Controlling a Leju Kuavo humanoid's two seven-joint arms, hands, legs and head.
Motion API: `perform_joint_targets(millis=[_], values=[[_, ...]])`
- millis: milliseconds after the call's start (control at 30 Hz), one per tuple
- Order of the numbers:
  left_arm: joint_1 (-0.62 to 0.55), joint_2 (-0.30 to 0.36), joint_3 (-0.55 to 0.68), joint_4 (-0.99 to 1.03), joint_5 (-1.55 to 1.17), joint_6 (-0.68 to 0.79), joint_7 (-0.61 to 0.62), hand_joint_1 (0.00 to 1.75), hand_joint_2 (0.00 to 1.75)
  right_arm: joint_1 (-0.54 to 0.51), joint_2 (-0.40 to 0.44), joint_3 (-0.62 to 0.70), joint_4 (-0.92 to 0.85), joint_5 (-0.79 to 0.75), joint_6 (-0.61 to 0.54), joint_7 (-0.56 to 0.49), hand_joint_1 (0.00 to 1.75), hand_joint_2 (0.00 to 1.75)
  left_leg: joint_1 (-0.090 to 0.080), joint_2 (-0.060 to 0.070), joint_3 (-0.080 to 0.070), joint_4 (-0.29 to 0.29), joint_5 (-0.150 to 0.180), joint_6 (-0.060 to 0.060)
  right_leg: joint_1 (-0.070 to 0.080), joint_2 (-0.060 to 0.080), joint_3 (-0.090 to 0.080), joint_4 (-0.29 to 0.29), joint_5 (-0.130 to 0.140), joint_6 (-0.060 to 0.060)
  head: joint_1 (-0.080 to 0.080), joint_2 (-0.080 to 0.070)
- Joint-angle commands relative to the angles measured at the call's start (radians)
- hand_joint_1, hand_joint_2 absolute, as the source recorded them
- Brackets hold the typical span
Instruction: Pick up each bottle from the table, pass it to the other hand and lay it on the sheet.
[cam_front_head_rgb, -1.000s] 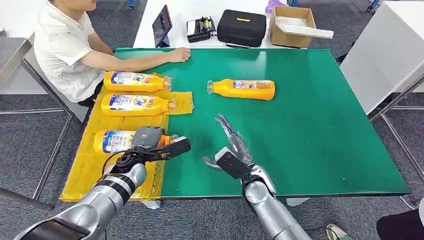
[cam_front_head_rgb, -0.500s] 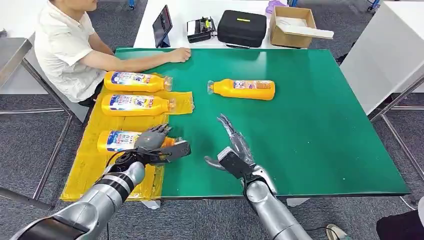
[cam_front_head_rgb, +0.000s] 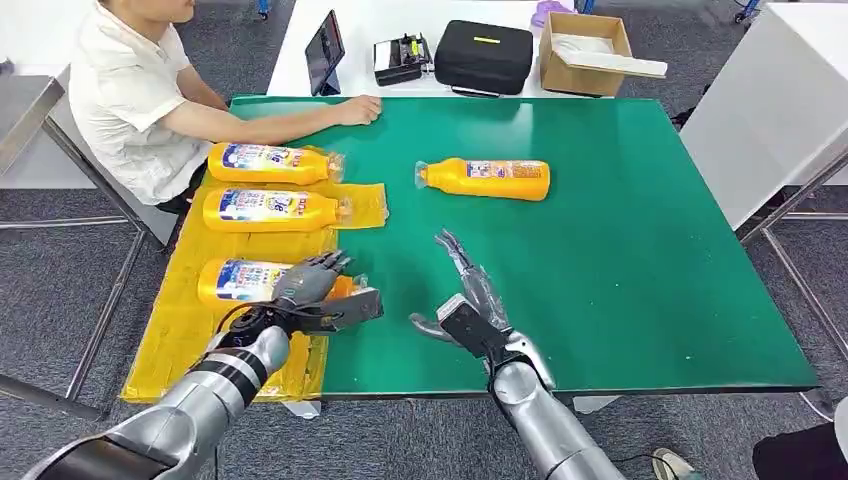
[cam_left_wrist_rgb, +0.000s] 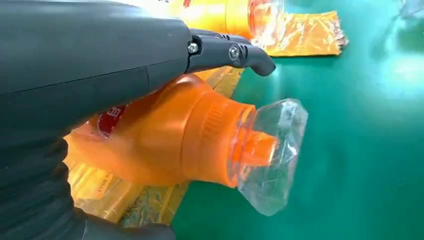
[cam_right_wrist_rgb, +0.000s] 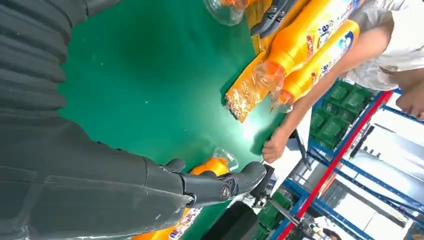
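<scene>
My left hand (cam_front_head_rgb: 312, 285) lay fingers spread over nearest bottle (cam_front_head_rgb: 243, 280) on yellow sheet (cam_front_head_rgb: 180, 330). My right hand (cam_front_head_rgb: 466, 300) open, empty, above green desk (cam_front_head_rgb: 620, 260). Fourth bottle (cam_front_head_rgb: 487, 179) off sheet.

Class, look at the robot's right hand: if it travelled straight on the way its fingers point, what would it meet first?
Probably the lone orange bottle lying on the green table; the right hand points roughly toward its cap end, bare mat between, though depth is uncertain.
</scene>
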Motion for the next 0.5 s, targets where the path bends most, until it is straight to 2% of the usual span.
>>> perform_joint_targets(millis=[33,200,267,367,500], values=[[0.003,-0.002,0.011,0.006,0.020,0.024,-0.031,0.00,1.75,-0.032,-0.014,-0.008,0.050,0.001,0.007,-0.002,0.00,1.75,0.001,0.002,0.002,0.000,-0.001,0.000,0.001,0.001,0.002,-0.001,0.000,-0.003,0.000,0.000],[0.048,-0.019,-0.015,-0.123,0.041,0.165,-0.142,0.00,1.75,-0.011,-0.025,-0.015,0.025,0.009,-0.012,-0.008,0.00,1.75,0.002,0.002,0.004,0.001,-0.003,-0.001,0.003,-0.001,0.004,0.000,-0.002,-0.005,0.000,0.000],[0.134,-0.021,-0.004,-0.273,0.134,0.289,-0.279,0.00,1.75,-0.003,-0.021,-0.025,0.020,-0.011,-0.015,-0.026,0.00,1.75,0.000,0.001,0.002,0.000,-0.001,0.000,0.001,-0.001,0.001,-0.001,-0.001,-0.002,0.000,0.000],[0.226,-0.017,-0.028,-0.426,0.241,0.399,-0.394,0.00,1.75,-0.005,-0.022,-0.013,0.030,-0.015,-0.025,-0.035,0.00,1.75,0.000,0.002,0.004,0.000,-0.002,0.000,0.001,0.000,0.003,-0.001,-0.002,-0.004,0.000,0.000],[0.272,-0.004,-0.067,-0.541,0.299,0.470,-0.422,0.00,1.75,-0.006,-0.027,-0.003,0.034,-0.017,-0.037,-0.040,0.00,1.75,0.001,0.005,0.006,0.001,-0.004,-0.001,0.002,0.002,0.006,-0.001,-0.003,-0.006,0.000,0.000]])
